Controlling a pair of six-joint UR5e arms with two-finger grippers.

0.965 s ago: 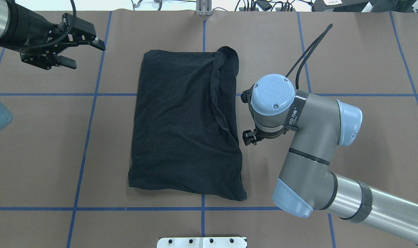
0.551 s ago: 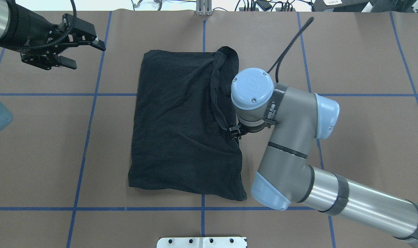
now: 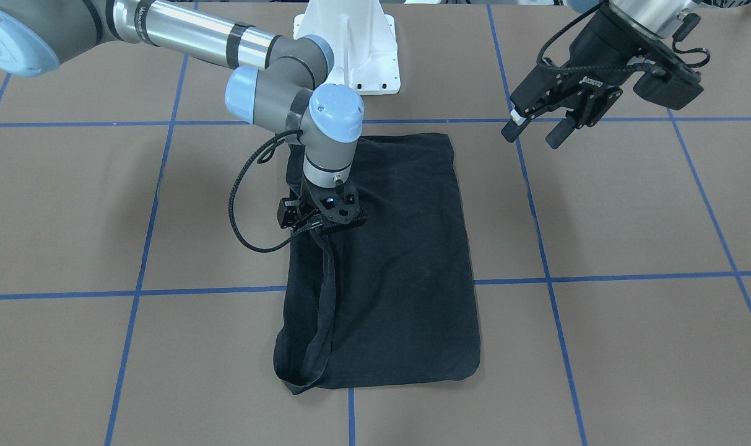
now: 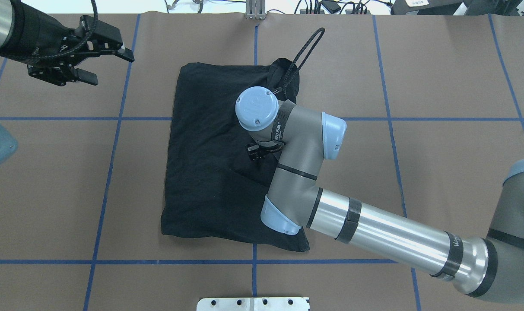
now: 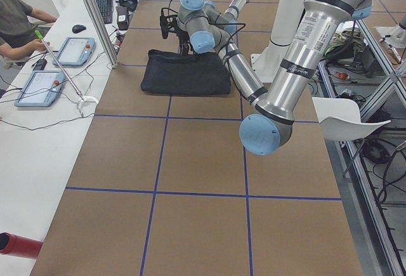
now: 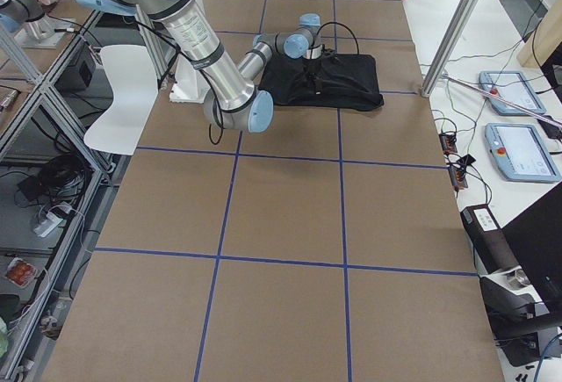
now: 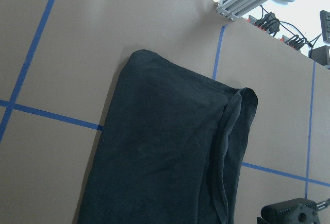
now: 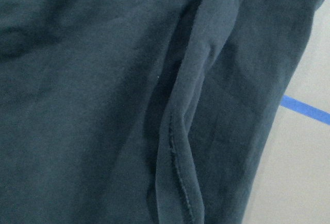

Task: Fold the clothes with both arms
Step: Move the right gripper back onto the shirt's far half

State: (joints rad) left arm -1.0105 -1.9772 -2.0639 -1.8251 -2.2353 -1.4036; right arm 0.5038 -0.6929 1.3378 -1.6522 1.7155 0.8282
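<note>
Brown paper crossed by blue tape lines covered the desk, and the black T-shirt lay at its middle as a flattened, folded oblong. Its long axis ran straight away from the robot. A raised band of cloth followed that axis along the side nearer the robot's right.

The right arm reached in over the garment, with the right claw pointing down at the band about halfway along its length, very close to the cloth or on it. Its jaws were spread, not pinching fabric; its own wrist view showed only dark cloth and the seam.

The left claw hung with its jaws spread, holding nothing, well apart from the shirt beyond its far left corner. By this reading the right arm was far the nearer, and any lengthwise fold would need the left one brought in.
</note>
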